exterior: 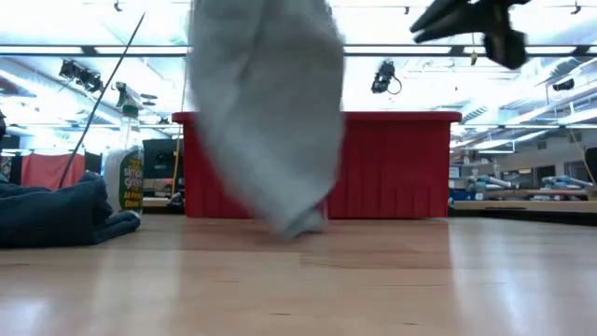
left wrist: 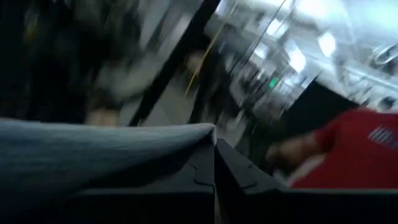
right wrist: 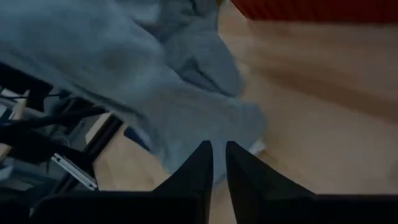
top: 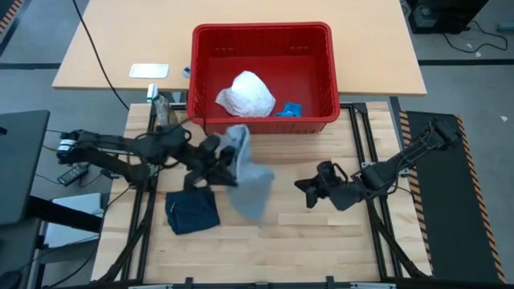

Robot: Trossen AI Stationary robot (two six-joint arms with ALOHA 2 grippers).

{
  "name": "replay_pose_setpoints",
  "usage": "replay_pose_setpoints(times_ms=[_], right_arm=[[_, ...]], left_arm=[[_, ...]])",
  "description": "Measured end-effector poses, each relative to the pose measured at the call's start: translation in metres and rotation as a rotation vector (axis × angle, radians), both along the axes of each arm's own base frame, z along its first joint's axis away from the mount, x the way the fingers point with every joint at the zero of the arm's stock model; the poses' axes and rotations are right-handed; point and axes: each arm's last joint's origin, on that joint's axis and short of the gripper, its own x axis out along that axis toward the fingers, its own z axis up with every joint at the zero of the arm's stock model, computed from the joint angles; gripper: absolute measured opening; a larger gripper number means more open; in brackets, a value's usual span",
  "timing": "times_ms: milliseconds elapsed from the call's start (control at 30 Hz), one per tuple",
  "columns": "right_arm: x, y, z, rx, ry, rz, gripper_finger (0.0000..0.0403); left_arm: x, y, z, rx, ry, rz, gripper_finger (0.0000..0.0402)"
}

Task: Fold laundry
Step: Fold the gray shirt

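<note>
- Grey cloth (top: 250,186) is held up off the wooden table (top: 321,241) by the left gripper (top: 227,154), whose fingers are closed together on the cloth's upper edge, just in front of the red basket (top: 261,34).
- In the low view the grey cloth (exterior: 270,112) is seen hanging down in front of the basket's wall (exterior: 401,168), its lowest tip touching or nearly touching the tabletop.
- In the left wrist view the cloth's edge (left wrist: 93,149) is seen draped over that arm's own dark fingers (left wrist: 186,186), which are pressed against each other.
- The right gripper (top: 305,191) is placed above the table to the right of the hanging cloth, apart from it; its fingers are nearly together with only a thin gap, and nothing is seen gripped between them.
- In the right wrist view the narrow slit between the fingers (right wrist: 196,168) is shown, with the grey cloth (right wrist: 174,93) just beyond the tips.
- A dark navy piece (top: 193,213) is laid on the table below the left arm, to the left of the grey cloth.
- A white crinkly piece (top: 247,94) is lying inside the red basket, with a small blue item (top: 289,108) beside it.
- A spray bottle (exterior: 128,163) is standing at the table's left side near the basket.
</note>
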Motion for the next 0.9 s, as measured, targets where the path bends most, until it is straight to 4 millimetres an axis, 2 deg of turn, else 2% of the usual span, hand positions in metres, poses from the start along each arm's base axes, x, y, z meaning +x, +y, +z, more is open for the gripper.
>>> replay_pose_setpoints(times_ms=[67, 200, 300, 367, 467, 633, 767, 900], right_arm=[[0.005, -0.004, 0.004, -0.043, -0.014, 0.038, 0.0053], [0.019, -0.012, 0.006, -0.096, -0.046, 0.086, 0.0055], [0.030, -0.017, 0.003, -0.097, -0.056, 0.099, 0.0059], [0.039, -0.020, -0.003, -0.083, -0.050, 0.118, 0.0062], [0.056, -0.025, -0.018, -0.039, -0.021, 0.167, 0.0071], [0.087, -0.037, -0.057, -0.007, 0.039, 0.169, 0.0095], [0.106, -0.058, -0.087, 0.002, 0.072, 0.081, 0.0115], [0.120, -0.082, -0.114, 0.017, 0.091, 0.008, 0.0134]], left_arm=[[0.000, -0.008, -0.020, 0.029, 0.193, -0.027, 0.0000], [0.004, -0.026, -0.083, 0.135, 0.692, 0.008, 0.0000], [0.003, -0.038, -0.107, 0.207, 0.888, 0.055, 0.0000], [0.004, -0.045, -0.118, 0.245, 0.950, 0.071, 0.0000], [0.007, -0.054, -0.120, 0.263, 0.928, 0.068, 0.0000], [0.010, -0.062, -0.130, 0.279, 0.962, 0.068, 0.0000], [0.012, -0.059, -0.130, 0.242, 0.977, 0.216, 0.0008], [0.009, -0.054, -0.123, 0.214, 0.950, 0.347, 0.0036]])
